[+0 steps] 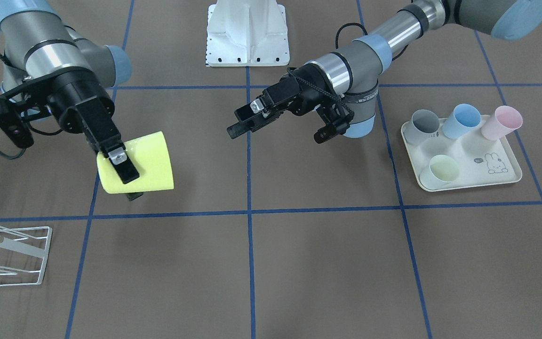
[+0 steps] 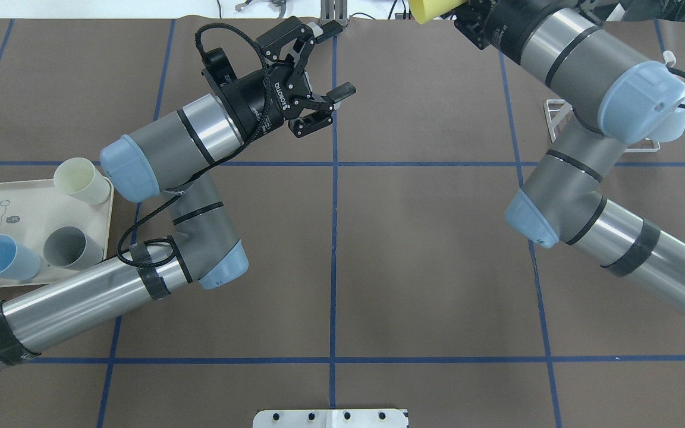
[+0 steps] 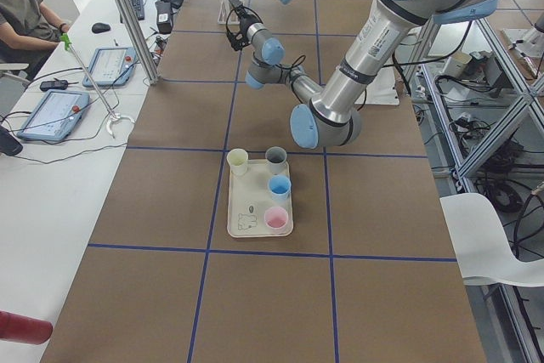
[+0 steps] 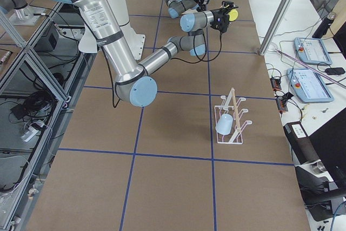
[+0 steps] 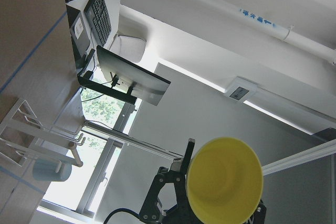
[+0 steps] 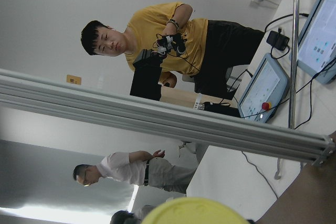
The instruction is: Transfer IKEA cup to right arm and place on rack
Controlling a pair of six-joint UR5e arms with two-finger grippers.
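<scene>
While it lies on its side in the air over the desk [image 1: 327,263], the yellow cup [image 1: 137,162] is clamped in the right end effector [image 1: 130,182]. One finger presses across the upper wall near the base and the other shows just beneath. Its wider, open mouth points toward the middle of the desk, and the left wrist view looks straight into it. The left end effector [image 2: 335,59] sits apart from the cup near the centre line, its jaws spread wide and holding nothing, aimed toward the cup.

The white wire rack [image 1: 12,256] stands on the desk on the robot's right side, nearer the operators' edge than the cup and well apart from it. From the right-hand side view, a pale blue cup [image 4: 224,124] hangs on it.

At the opposite end, a cream tray [image 1: 501,181] carries a grey cup [image 1: 424,125], a blue cup [image 1: 461,120], a pink cup [image 1: 501,122] and a pale yellow cup [image 1: 440,172].
</scene>
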